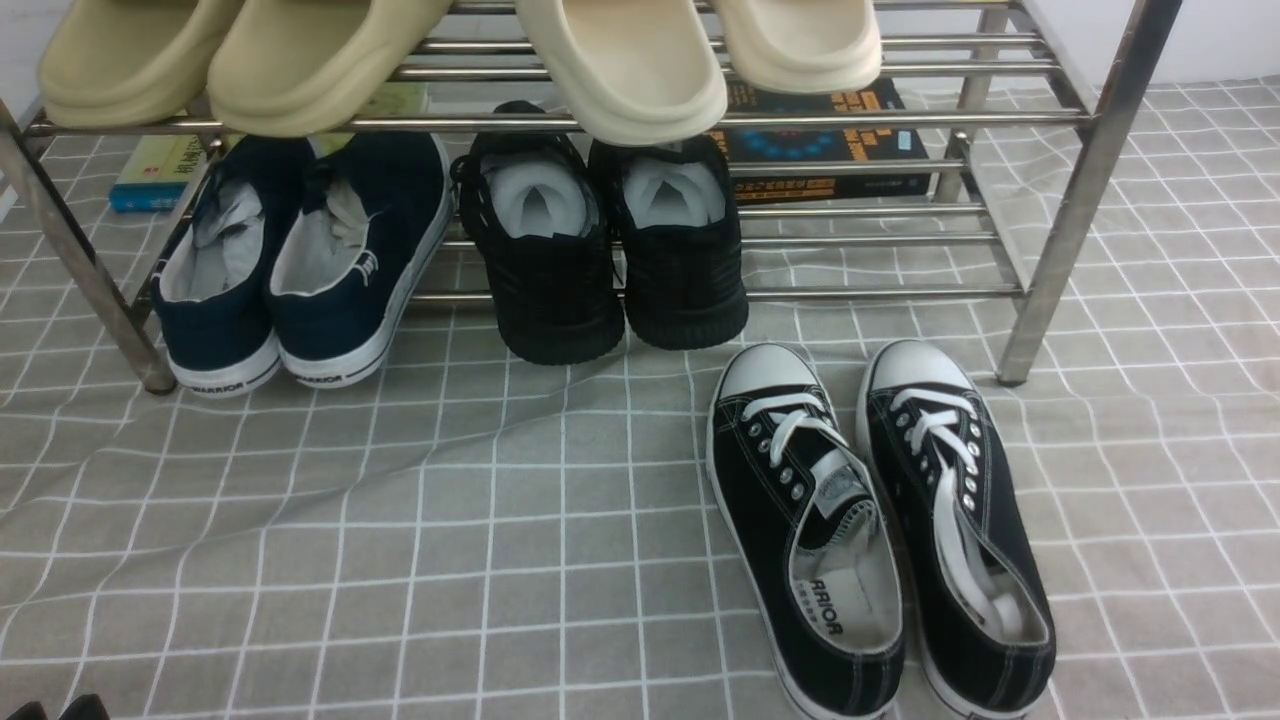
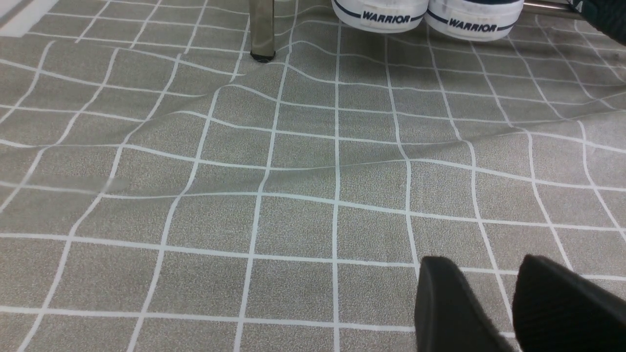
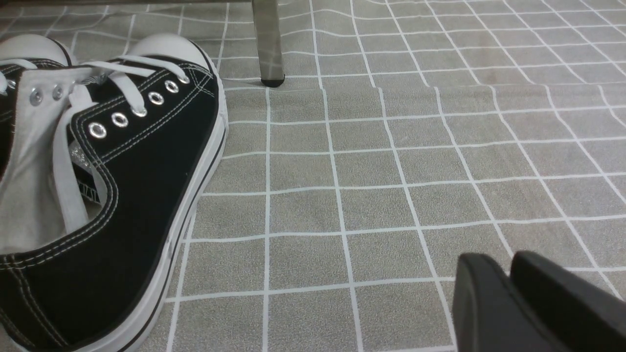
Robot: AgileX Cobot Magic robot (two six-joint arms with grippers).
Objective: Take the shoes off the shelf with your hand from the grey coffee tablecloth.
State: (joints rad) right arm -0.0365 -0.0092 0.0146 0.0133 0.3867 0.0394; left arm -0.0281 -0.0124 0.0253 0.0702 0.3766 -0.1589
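The shoes (image 1: 870, 520), a black canvas pair with white laces and toe caps, lie side by side on the grey coffee tablecloth (image 1: 450, 560), toes toward the shelf (image 1: 1090, 170). In the right wrist view one shoe (image 3: 137, 186) lies a few grid squares from my right gripper (image 3: 501, 259), whose fingers stand together with nothing between them. My left gripper (image 2: 486, 264) hovers over bare cloth with a narrow gap between its empty fingers, well short of the shelf leg (image 2: 262, 29). The right gripper is outside the front view.
Navy white-soled sneakers (image 1: 300, 260) and black mesh sneakers (image 1: 610, 250) sit on the lower tier. Beige slippers (image 1: 330, 60) and cream slippers (image 1: 640, 60) rest on the upper tier. Books (image 1: 830, 140) lie behind the shelf. The cloth is wrinkled in front of the rack.
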